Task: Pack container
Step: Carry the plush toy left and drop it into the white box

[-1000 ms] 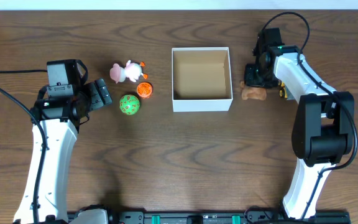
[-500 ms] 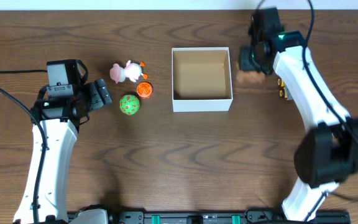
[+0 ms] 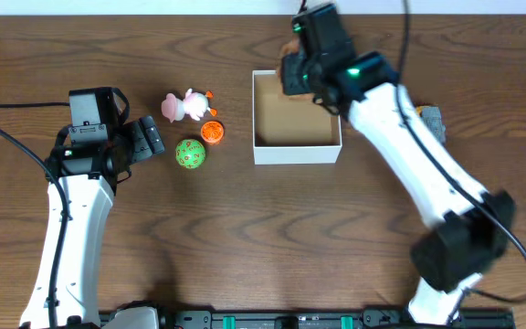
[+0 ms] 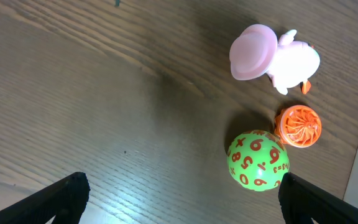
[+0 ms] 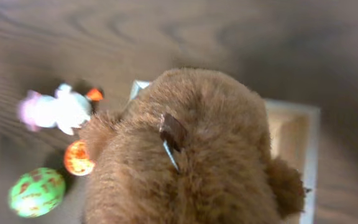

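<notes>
At the upper centre of the overhead frame, the small square white cardboard container (image 3: 297, 152), low-walled with a brown inner floor, sits on the dark wooden worktop (image 3: 272, 238). The right pincer (image 3: 301, 75) hangs over the container's upper edge and holds a brown plush toy (image 5: 191, 149). In the right wrist view this toy fills most of the frame and hides the fingers; the container's pale rim shows behind it at the right.

To the left of the container, apart from it, three toys lie close together: a pink-and-white plastic figure (image 3: 184, 105), an orange ribbed disc (image 3: 212, 132) and a green ball (image 3: 190, 153) marked with orange numerals. The disc lies just beside the ball. The left pincer (image 3: 152, 139) sits at the left of these toys, near the ball, spread wide and holding nothing.
</notes>
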You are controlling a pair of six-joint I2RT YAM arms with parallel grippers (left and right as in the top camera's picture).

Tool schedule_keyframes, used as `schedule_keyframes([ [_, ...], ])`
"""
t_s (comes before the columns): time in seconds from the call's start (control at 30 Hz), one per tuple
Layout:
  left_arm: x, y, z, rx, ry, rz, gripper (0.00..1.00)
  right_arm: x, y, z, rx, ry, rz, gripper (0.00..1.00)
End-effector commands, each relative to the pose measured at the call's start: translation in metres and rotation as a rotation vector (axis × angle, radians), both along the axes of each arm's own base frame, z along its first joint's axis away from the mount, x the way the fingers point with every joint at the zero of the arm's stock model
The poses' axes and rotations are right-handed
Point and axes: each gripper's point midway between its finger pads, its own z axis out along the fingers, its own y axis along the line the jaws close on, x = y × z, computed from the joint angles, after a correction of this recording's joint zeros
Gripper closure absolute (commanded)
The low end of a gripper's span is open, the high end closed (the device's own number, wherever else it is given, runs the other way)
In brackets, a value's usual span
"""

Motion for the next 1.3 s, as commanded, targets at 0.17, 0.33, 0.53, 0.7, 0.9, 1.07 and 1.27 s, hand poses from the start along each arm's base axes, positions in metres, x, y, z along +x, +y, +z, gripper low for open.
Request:
schedule_keyframes([
  [0.17,0.005,-0.001,0.007,-0.005,-0.019,0.004,0.02,0.000,0.032,-0.100,0.053,0.209,-0.116,0.80],
  [0.33,0.005,-0.001,0.007,-0.005,-0.019,0.004,0.02,0.009,0.037,-0.127,0.058,0.220,-0.135,0.80],
  [0.53,0.005,-0.001,0.007,-0.005,-0.019,0.004,0.02,0.017,0.040,-0.137,0.048,0.196,-0.120,0.56],
  [0.7,0.005,-0.001,0.007,-0.005,-0.019,0.004,0.02,0.023,0.042,-0.133,0.023,0.150,-0.058,0.45],
  [0.9,0.005,-0.001,0.007,-0.005,-0.019,0.004,0.02,0.025,0.042,-0.126,0.008,0.127,-0.024,0.32],
  [1.07,0.005,-0.001,0.007,-0.005,-0.019,0.004,0.02,0.029,0.036,-0.109,0.019,0.096,-0.026,0.13],
  [1.27,0.005,-0.001,0.007,-0.005,-0.019,0.004,0.02,0.033,0.030,-0.081,0.030,0.044,-0.015,0.08],
])
